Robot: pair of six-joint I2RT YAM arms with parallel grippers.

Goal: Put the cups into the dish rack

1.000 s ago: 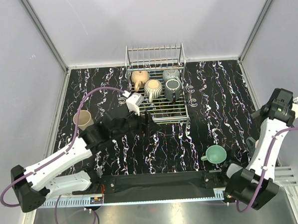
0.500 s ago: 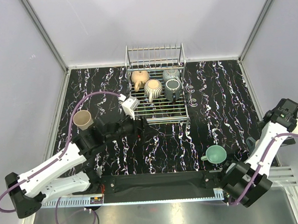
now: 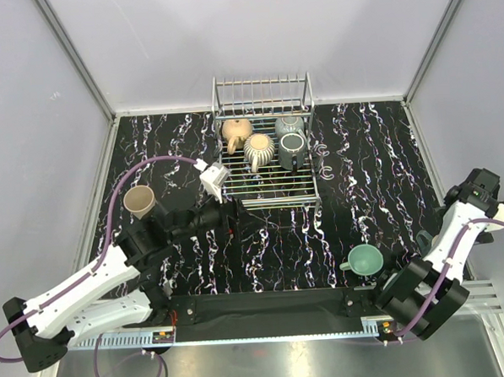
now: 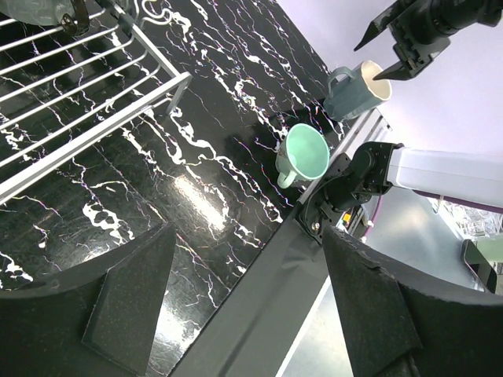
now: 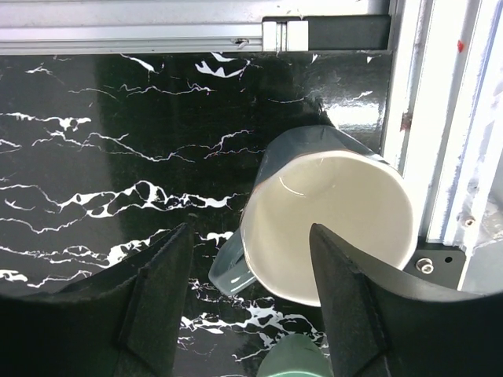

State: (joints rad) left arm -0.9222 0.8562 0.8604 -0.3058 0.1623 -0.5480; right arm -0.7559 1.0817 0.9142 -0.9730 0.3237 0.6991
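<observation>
The silver wire dish rack stands at the back centre and holds a tan cup, a beige ribbed cup, a grey-green cup and a dark grey mug. A tan cup stands upright on the table at the left. A teal cup lies near the front right. A grey-blue mug with a whitish inside stands by the right edge. My right gripper is open above it, one finger over its opening, the other outside its rim. My left gripper is open and empty in front of the rack.
The table is black marble-patterned with aluminium rails along its edges. A black bar runs along the near edge between the arm bases. White walls enclose the back and sides. A small metal hook hangs on the rack's right side.
My left arm has barely moved in front of the rack. My right arm has swung towards the near right edge, over the grey-blue mug.
</observation>
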